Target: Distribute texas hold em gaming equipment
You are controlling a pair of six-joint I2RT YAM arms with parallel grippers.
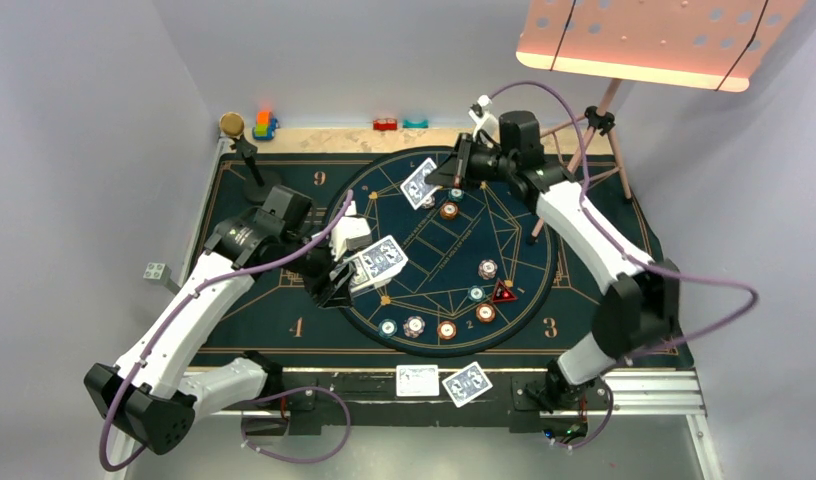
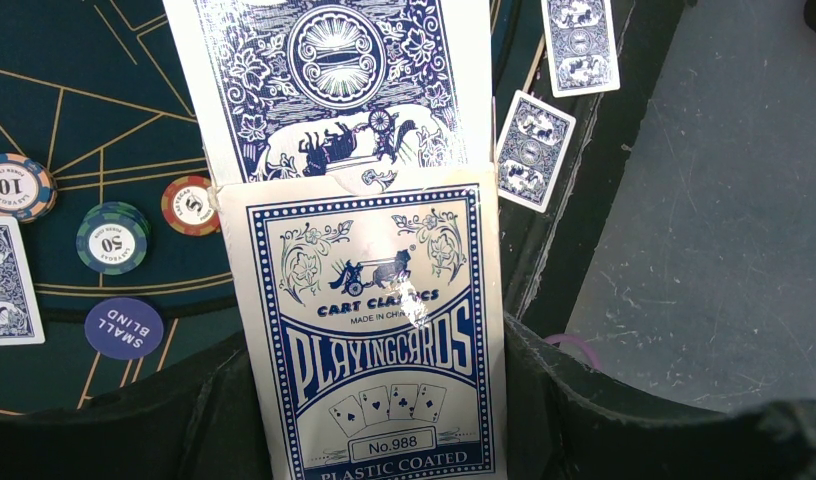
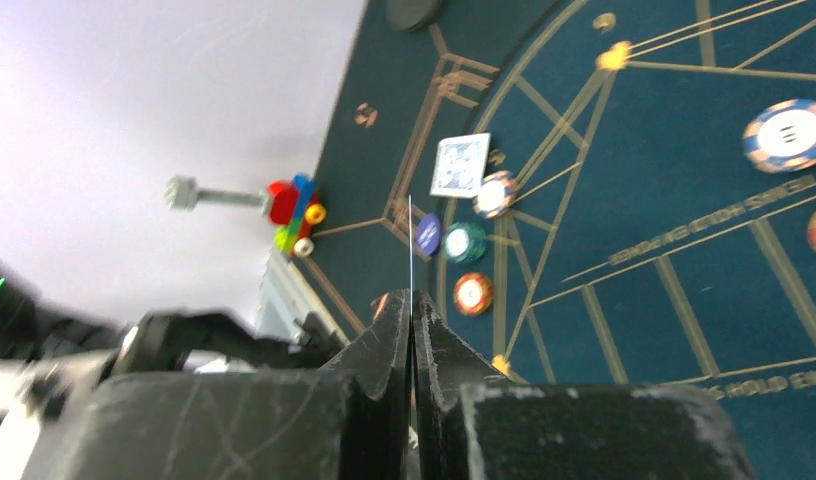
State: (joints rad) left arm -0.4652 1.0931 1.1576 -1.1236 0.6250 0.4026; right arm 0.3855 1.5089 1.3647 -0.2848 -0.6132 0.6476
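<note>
Two hands are busy right now. My left hand is clamped tight on the blue-and-white cardboard playing-card box, up over the left part of the dark round felt mat. One blue-backed card sticks out of the box's open end.

My right hand is pinched shut on a single blue-patterned playing card. From the wrist view it's just a thin white edge, up over the far side of the mat.

A pair of face-down cards lies side by side at the near edge of the surface, between the arm bases. Round poker chips dot the mat. The small red triangular marker sits toward the mat's right side, with chips close around it.
</note>
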